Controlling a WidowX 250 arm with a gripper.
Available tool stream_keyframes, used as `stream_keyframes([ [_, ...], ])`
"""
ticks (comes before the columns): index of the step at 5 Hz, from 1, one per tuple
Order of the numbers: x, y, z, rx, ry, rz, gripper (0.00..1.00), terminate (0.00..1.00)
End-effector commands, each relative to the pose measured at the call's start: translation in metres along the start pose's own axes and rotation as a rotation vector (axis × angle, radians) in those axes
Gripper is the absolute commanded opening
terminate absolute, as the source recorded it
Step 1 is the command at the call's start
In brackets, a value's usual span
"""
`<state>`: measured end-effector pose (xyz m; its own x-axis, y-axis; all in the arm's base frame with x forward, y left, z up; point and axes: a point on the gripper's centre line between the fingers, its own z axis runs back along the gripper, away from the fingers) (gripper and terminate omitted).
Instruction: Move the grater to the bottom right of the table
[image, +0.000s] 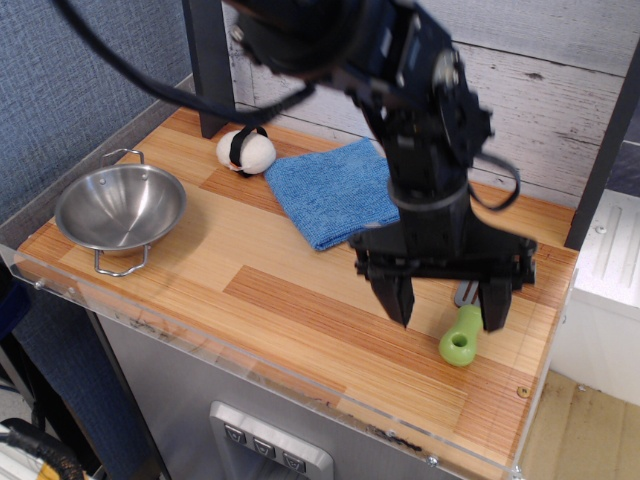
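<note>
The grater (461, 332) lies on the wooden table (280, 290) near its front right corner. Its lime-green handle points toward the front edge. Its grey metal head is mostly hidden behind my right finger. My gripper (446, 304) is open and empty. It hangs above the table with its two black fingers (398, 298) spread wide. The grater's handle shows just below and to the right of the gap between them, free of both.
A steel bowl (120, 207) with wire handles sits at the table's left. A folded blue cloth (335, 193) lies at the back middle, with a white ball-like object (246, 151) beside it. A black post stands at the back left. The clear acrylic edge (250, 365) lines the front.
</note>
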<state>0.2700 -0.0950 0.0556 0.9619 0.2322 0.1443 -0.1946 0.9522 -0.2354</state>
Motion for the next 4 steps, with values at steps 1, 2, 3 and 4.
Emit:
stream_keyframes([
  [1, 0.001, -0.001, 0.059, -0.059, -0.084, 0.012, 1.00, 0.00],
  [2, -0.002, 0.006, 0.095, -0.065, -0.133, 0.024, 1.00, 0.00],
  [3, -0.002, 0.006, 0.095, -0.065, -0.133, 0.024, 1.00, 0.00],
  [4, -0.002, 0.006, 0.095, -0.065, -0.133, 0.024, 1.00, 0.00],
])
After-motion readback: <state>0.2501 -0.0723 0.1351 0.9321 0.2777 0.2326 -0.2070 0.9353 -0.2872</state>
